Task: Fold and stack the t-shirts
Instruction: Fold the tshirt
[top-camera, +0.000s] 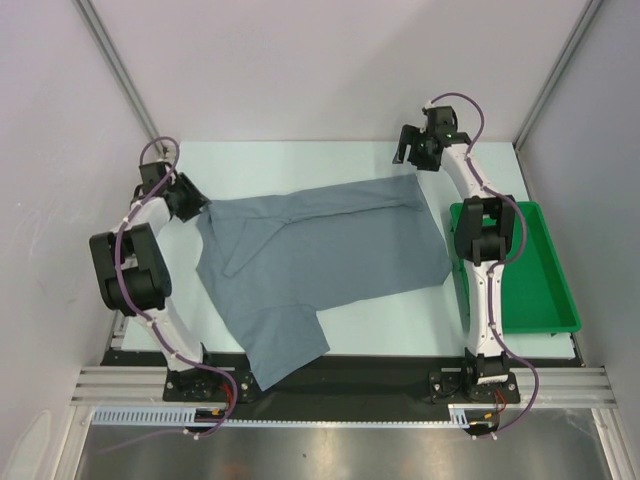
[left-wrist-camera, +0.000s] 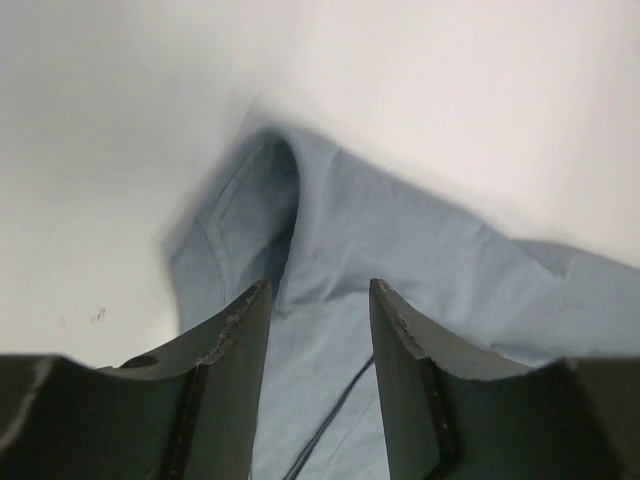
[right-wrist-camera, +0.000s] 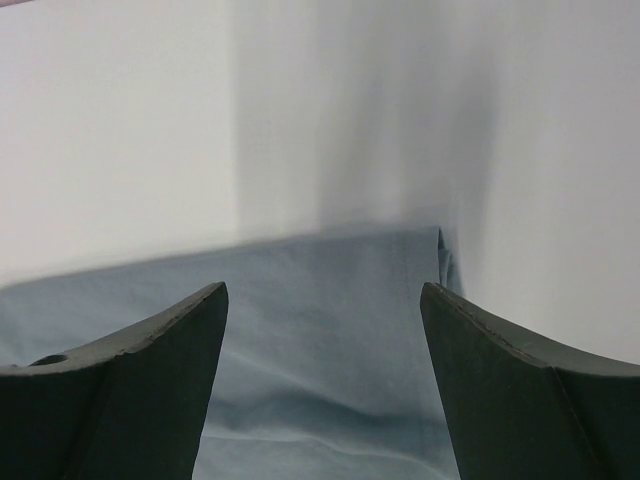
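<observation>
T-shirt (top-camera: 320, 255), plain slate blue-grey, the only one in sight, lying spread and slightly askew over the middle of the desk (top-camera: 300, 160). Body and short sleeves mostly flattened, with a loose diagonal fold near the left side. Nearest part draped toward the near edge, onto the dark strip in front of the arm bases. Right side just beside the green tray (top-camera: 545, 300); contact with it impossible to judge, hidden behind the right arm (top-camera: 485, 240). Any label or lettering on cloth, tray or arms too small to read.

Left fingers (left-wrist-camera: 230, 350) apart with a clear gap, clamped on nothing. Low over the far left corner of the cloth, tips pointing at a hem raised in a small arch off the desk. Thin dark line on the cloth in the gap, too blurred to name.

Right fingers (right-wrist-camera: 150, 350) wide apart, gripping nothing. Held over the far right corner of the cloth, its straight far edge and corner showing beyond the tips, pale surface past that. From above, placed just past that same corner, well apart from the left arm (top-camera: 135, 265).

Green tray along the right edge of the desk, beside the right arm.
</observation>
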